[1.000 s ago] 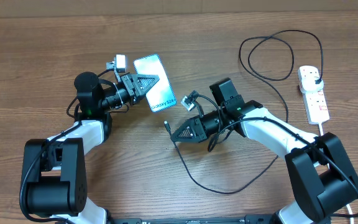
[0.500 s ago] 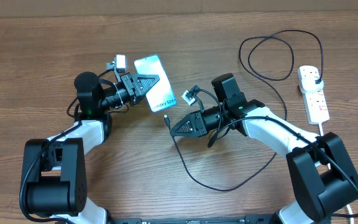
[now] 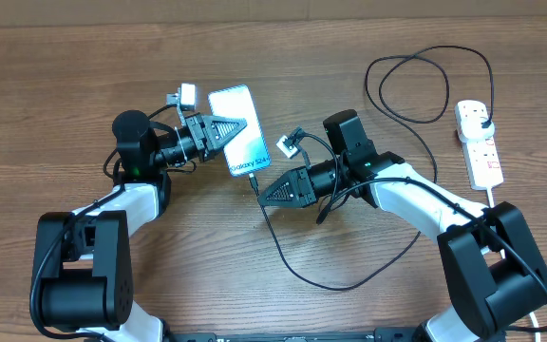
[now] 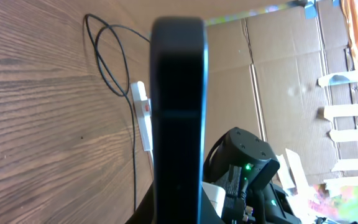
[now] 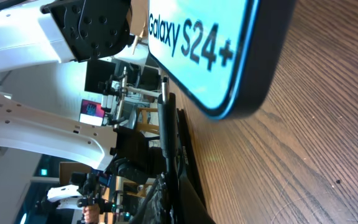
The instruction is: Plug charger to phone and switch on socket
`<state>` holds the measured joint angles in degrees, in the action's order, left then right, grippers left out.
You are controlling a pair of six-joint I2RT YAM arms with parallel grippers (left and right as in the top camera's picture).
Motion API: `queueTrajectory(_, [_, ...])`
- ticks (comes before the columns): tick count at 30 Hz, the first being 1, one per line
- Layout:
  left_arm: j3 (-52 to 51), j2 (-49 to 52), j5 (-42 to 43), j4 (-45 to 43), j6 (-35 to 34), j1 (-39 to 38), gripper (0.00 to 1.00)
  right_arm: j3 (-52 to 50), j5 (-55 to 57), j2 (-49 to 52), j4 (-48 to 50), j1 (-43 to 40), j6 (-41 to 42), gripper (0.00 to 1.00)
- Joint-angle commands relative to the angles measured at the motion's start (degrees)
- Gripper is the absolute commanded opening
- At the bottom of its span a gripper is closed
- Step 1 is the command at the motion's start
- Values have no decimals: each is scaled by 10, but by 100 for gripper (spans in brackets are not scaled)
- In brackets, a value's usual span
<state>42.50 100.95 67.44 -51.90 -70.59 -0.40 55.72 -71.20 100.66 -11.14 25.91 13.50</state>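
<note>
Our left tool point(image 3: 234, 124) is clamped on the phone point(image 3: 245, 147), left of centre over the table point(image 3: 65, 85) | our right tool point(image 3: 266, 197) grips the charger point(image 3: 292, 266) near its connector, tip just beside the phone's lower edge, not yet in | far right, the socket point(image 3: 480, 142) holds the plug; we judge switching is left.

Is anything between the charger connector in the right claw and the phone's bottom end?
Nothing visible. The right claw holds the charger with its connector just short of the lower end of the phone, which the left claw grips. Only a small open gap lies between them.
</note>
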Motion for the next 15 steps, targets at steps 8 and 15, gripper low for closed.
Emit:
queueTrajectory(8, [12, -9, 27, -7, -3, 1, 4, 5, -9, -17, 6, -3, 2, 4])
queueTrajectory(15, [12, -9, 19, -23, -18, 1, 4, 5, -9, -17, 6, -3, 2, 4])
